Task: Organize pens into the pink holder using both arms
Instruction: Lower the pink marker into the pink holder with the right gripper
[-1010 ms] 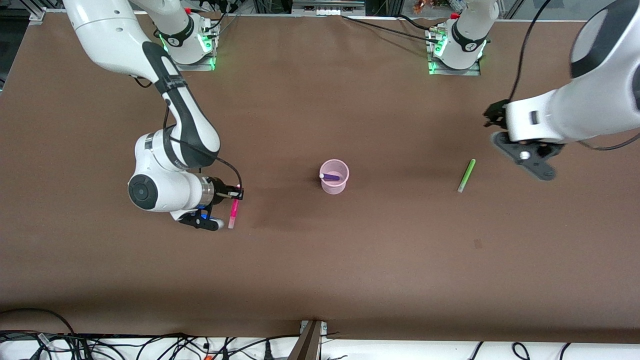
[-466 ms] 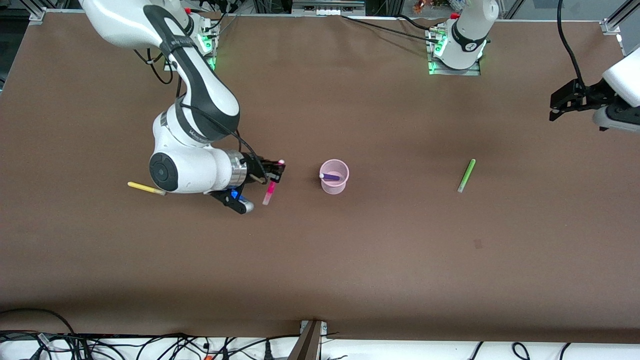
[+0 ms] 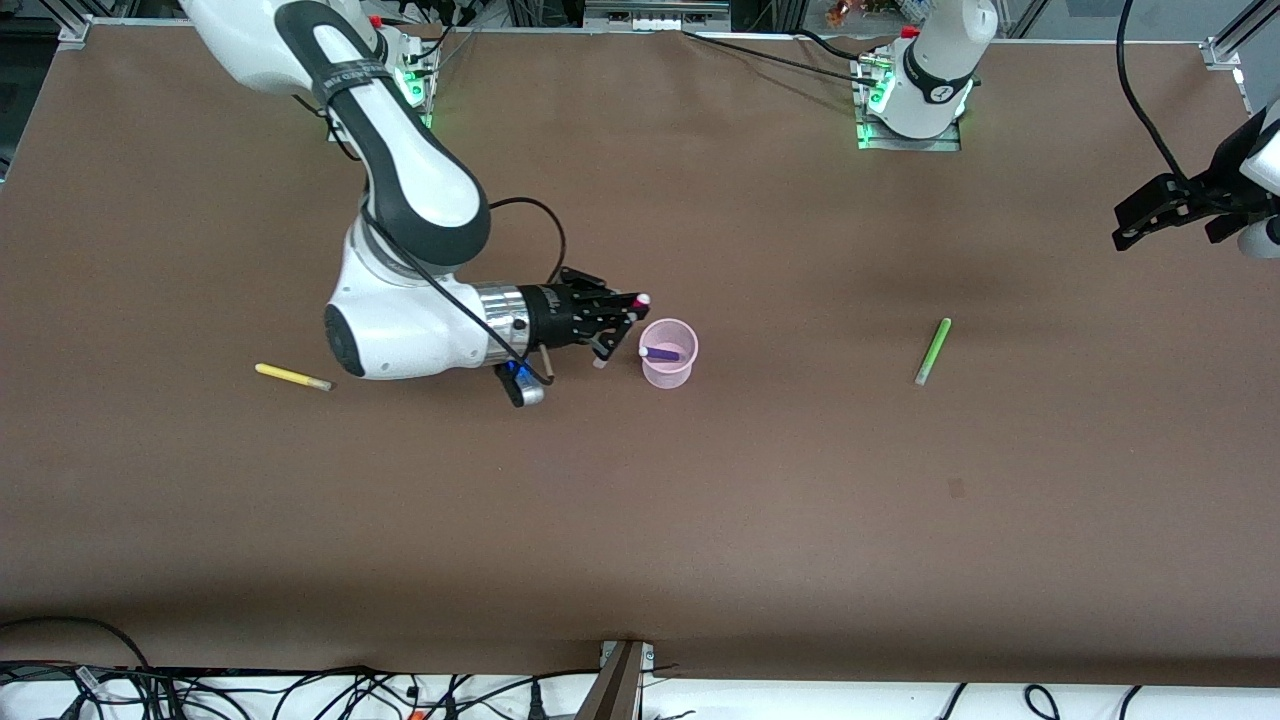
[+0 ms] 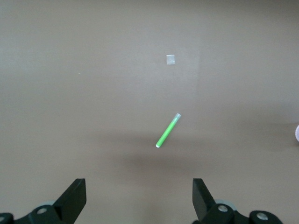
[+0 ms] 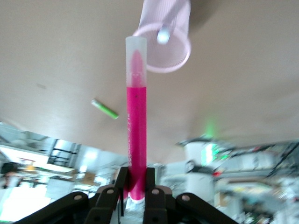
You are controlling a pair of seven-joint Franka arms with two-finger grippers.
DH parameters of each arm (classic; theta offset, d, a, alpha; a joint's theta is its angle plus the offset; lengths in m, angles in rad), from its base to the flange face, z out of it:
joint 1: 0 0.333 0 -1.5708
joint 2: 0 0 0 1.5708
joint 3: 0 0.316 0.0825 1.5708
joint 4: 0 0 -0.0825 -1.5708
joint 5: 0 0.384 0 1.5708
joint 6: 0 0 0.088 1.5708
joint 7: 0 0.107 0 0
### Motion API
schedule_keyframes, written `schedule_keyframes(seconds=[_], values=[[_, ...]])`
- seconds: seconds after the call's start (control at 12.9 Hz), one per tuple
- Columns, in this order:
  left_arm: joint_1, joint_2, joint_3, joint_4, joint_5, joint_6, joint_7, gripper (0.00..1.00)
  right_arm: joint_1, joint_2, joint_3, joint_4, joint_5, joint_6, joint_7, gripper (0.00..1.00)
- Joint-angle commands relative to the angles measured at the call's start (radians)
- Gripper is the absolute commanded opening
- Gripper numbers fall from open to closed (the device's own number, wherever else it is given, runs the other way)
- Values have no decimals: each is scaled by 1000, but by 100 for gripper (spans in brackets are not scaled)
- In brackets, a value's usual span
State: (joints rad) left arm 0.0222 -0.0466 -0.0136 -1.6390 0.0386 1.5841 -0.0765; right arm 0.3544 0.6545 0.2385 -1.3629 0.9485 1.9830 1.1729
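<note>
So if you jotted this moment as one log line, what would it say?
right gripper: shut on magenta-pink marker pen, beside translucent pink plastic cup | left gripper: open, waiting over table above light green marker pen

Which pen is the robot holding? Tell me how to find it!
Start at the pink holder in the middle of the brown table. Right beside it hangs the right claw, shut on the magenta-pink pen. It is the only pen up in the air; the yellow pen and green pen lie flat.

magenta pen (image 5: 136, 126), pink holder (image 3: 668, 354), green pen (image 3: 932, 351)
</note>
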Motion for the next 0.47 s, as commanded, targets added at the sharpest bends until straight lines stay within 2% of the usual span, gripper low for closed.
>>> schedule_keyframes(seconds=[0.0, 0.23, 0.39], values=[[-13, -22, -3, -21, -20, 13, -15, 100, 69, 49, 2, 13, 99, 121, 123, 0], [-13, -22, -19, -15, -14, 5, -25, 100, 127, 71, 2, -16, 121, 235, 131, 0], [-15, -22, -22, -10, -11, 4, -16, 100, 140, 80, 2, -27, 121, 256, 129, 0]])
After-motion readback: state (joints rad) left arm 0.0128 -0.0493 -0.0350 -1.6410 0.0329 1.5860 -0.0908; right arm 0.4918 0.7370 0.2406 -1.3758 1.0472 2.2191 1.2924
